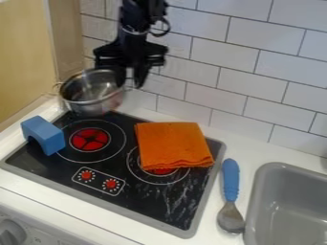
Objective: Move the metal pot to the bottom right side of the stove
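Hanging at the right rim of the metal pot (96, 106), the claw (129, 84) looks closed, its tips gripping the rim. The round, shiny pot is at the upper left corner of the glossy black stove (137, 206); the whole carry to the bottom right, past the folded, matte orange cloth (171, 143), is left to do.

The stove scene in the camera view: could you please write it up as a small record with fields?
Pot: metal, at the stove's back-left corner, beyond the left burner
Gripper: black, at the pot's right rim, fingers closed on it
Cloth: orange, folded, partly covering the right burner
Block: blue arch, at the stove's left edge
Spoon: blue-handled, on the counter between stove and gray sink
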Motion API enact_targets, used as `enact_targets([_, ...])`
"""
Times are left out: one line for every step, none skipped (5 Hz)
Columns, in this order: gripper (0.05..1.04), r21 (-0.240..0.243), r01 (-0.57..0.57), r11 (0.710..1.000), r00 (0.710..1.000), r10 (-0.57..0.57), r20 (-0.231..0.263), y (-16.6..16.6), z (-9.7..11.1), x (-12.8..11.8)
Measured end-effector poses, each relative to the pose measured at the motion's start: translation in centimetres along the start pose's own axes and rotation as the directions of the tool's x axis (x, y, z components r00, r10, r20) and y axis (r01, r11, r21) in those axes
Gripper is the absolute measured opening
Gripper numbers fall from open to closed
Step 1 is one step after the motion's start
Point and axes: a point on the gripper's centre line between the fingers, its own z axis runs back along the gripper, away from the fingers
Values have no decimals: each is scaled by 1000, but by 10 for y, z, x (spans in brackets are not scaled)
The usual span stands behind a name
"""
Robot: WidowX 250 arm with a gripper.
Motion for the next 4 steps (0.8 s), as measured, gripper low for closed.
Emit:
enact_targets([322, -31, 24, 999, 999, -22, 42, -4, 23, -12])
enact_targets([322, -54, 65, 996, 996, -61, 72, -8, 40, -31])
enact_targets([322, -63, 113, 992, 992, -108, 70, -9, 47, -55])
enact_targets([319, -80, 169, 982, 983, -162, 81, -18, 54, -77])
